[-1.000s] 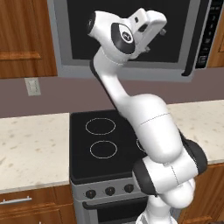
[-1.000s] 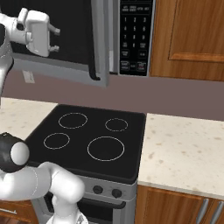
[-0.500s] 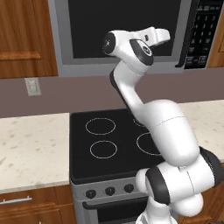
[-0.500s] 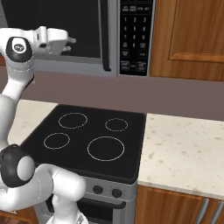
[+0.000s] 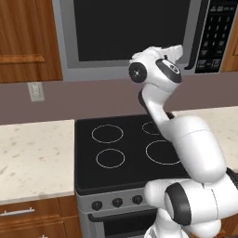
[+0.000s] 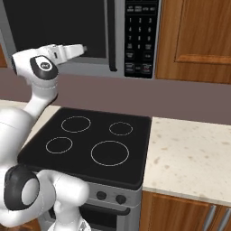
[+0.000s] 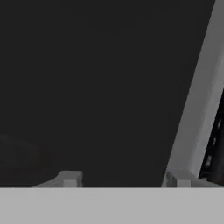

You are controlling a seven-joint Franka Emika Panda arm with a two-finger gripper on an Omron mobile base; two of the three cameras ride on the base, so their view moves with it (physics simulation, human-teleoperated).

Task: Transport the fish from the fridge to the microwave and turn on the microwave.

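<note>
Right base view shows the microwave high on the wall, and its dark door now sits flat and closed, where a second ago it stood partly swung out. The arm has pushed it in as it swept to the right. That likely means the fish is inside, though I cannot see it through the dark glass. What is left is to turn the microwave on.

Below sits the black stove with four rings on top. A pale speckled counter runs on both sides of it. Brown wood cupboards hang beside the microwave, and a small wall socket sits on the purple-brown wall.

The keypad is the black strip at the right of the door. The gripper is right up at the door glass, near the handle, left of the keypad. In the hand view its two fingertips are spread apart with nothing between them
</note>
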